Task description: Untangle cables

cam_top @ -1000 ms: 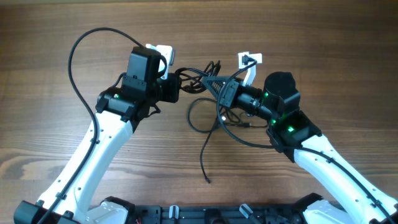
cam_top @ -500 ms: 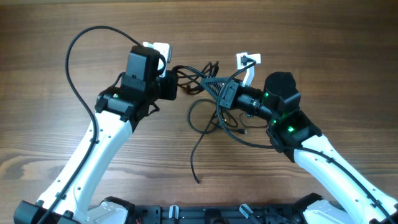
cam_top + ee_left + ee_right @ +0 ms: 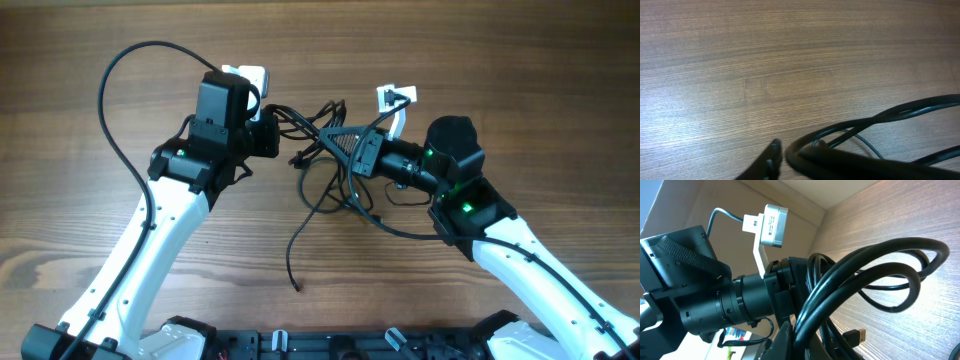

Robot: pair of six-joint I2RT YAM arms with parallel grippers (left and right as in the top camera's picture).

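Note:
A tangle of thin black cables (image 3: 318, 118) hangs between my two grippers over the wooden table. In the overhead view my left gripper (image 3: 282, 140) reaches into the tangle's left side. In the left wrist view its fingers (image 3: 790, 151) stand close together on a cable loop (image 3: 900, 111) that curls between them. My right gripper (image 3: 335, 135) is shut on a bunch of strands (image 3: 875, 255) from the right. A small USB plug (image 3: 856, 336) dangles beside them. One loose cable end (image 3: 296, 287) trails toward the front edge.
The left arm's own thicker black cable (image 3: 110, 90) arcs high over the back left of the table. In the right wrist view the left arm's body (image 3: 715, 305) sits close by, just behind the tangle. A black rail (image 3: 320, 345) runs along the front edge.
The left arm has drawn slightly left and its jaws have narrowed. The tangle has shifted left with it, and the loose trailing end has swung left across the table.

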